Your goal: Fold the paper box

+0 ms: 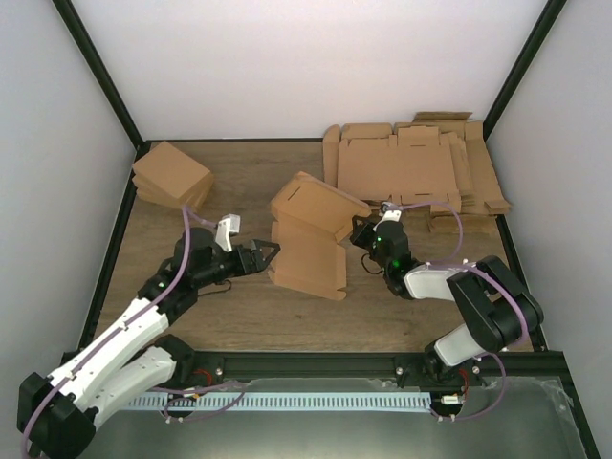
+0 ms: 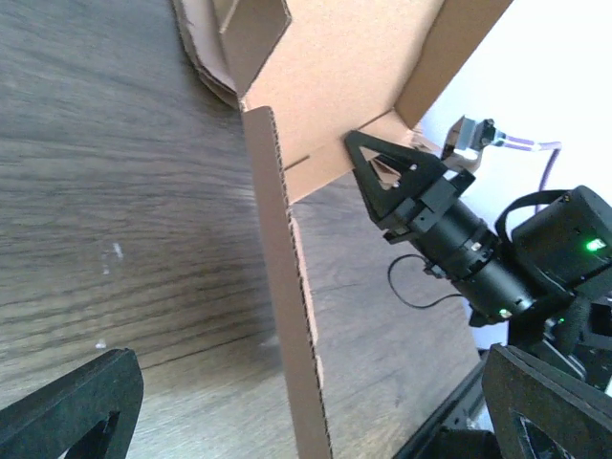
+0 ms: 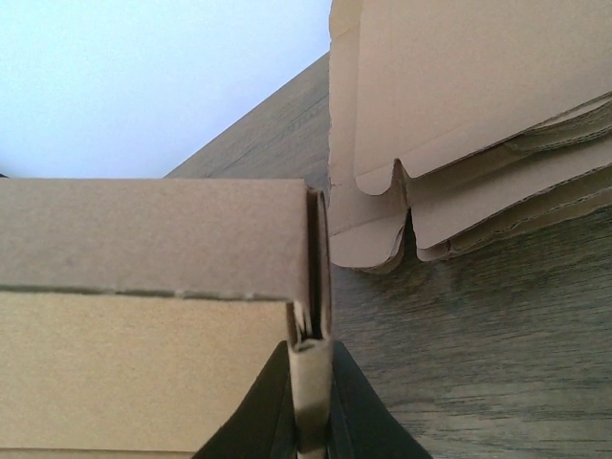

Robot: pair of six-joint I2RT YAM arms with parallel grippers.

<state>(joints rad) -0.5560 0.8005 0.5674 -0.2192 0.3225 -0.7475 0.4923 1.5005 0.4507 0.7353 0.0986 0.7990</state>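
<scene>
Your right gripper (image 3: 311, 378) pinches a wall of the paper box (image 1: 308, 251); your left gripper (image 1: 262, 256) sits open beside it.

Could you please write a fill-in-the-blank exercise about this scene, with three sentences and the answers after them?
1. The right gripper is shut on the paper box, while the left gripper is ___.
2. The stack of flat sheets lies at the far ___ corner of the table.
3. The pile of folded boxes lies at the far ___ corner.
Missing words: open; right; left.
</scene>
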